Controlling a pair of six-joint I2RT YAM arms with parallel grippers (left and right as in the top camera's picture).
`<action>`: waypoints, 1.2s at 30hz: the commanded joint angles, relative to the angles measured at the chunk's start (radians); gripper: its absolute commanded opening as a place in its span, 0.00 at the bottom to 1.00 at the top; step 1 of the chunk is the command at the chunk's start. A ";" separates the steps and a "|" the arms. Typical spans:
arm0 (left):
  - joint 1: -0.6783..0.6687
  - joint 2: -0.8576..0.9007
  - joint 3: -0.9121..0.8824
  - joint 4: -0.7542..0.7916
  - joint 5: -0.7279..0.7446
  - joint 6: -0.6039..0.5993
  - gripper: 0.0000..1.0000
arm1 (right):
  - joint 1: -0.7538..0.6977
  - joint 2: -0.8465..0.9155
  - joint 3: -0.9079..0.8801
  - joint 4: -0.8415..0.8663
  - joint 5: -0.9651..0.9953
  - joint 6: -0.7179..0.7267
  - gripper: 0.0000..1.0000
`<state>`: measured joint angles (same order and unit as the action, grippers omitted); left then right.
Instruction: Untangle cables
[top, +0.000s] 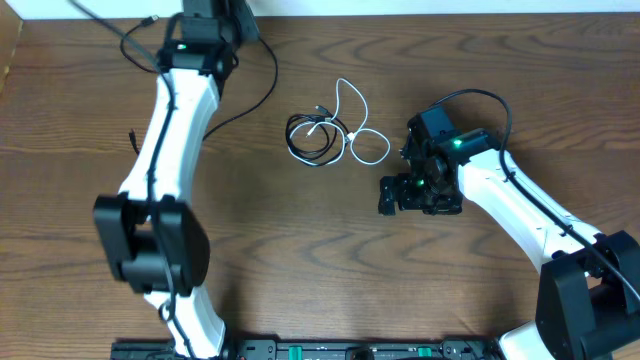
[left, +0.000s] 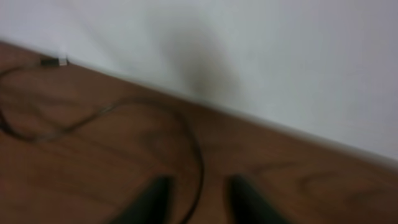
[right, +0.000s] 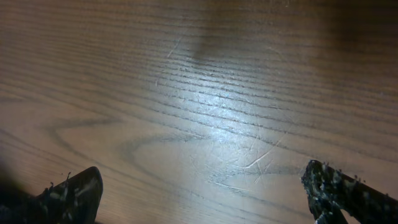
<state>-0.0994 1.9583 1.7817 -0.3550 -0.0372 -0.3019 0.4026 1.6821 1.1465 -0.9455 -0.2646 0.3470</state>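
- The bundle (top: 330, 135) sits in the middle of the bench (top: 300, 270). It has a black coil (top: 308, 140) on its left side & a white cord (top: 365, 145) looped on its right side. The two cross where they meet.
- The bundle's long way runs side to side, so the white end faces the right tool (right: 202, 193).
- The right tool is the near one. The bundle is just to its left & a bit farther up the bench, not touching it.
- The right tool is spread wide w/ nothing in it. Its own cam shows only bare wood btw. the tips.
- The right arm is bent low over the bench, w/ the tool aimed to the left.
- The left arm is stretched out long, up to the far edge by the white wall (left: 280, 56), well apart from the bundle.
- The left tool (left: 202, 196) has its tips apart. The long black cord (top: 272, 75) runs thru the gap, but the gap is much wider than the cord. So I'd say let go, not pinched. That pic is blurry tho.
- The long black cord lies in a big loose loop near the far edge, apart from the bundle. One plug (left: 53, 61) rests by the wall.
- My guess: one cord is out, & the black coil & white cord are not split yet.
- The next grab prob. suits the left arm.
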 joint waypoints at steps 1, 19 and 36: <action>0.002 0.087 0.014 -0.023 0.000 0.129 0.67 | 0.005 0.003 -0.007 -0.006 0.008 -0.015 0.99; -0.026 0.425 0.014 0.151 0.108 0.182 0.73 | 0.005 0.003 -0.007 -0.006 0.008 -0.015 0.99; -0.044 0.494 0.011 0.141 0.100 0.182 0.29 | 0.005 0.003 -0.008 -0.005 0.008 -0.015 0.99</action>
<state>-0.1467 2.4004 1.7851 -0.1860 0.0650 -0.1276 0.4026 1.6821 1.1431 -0.9485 -0.2642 0.3470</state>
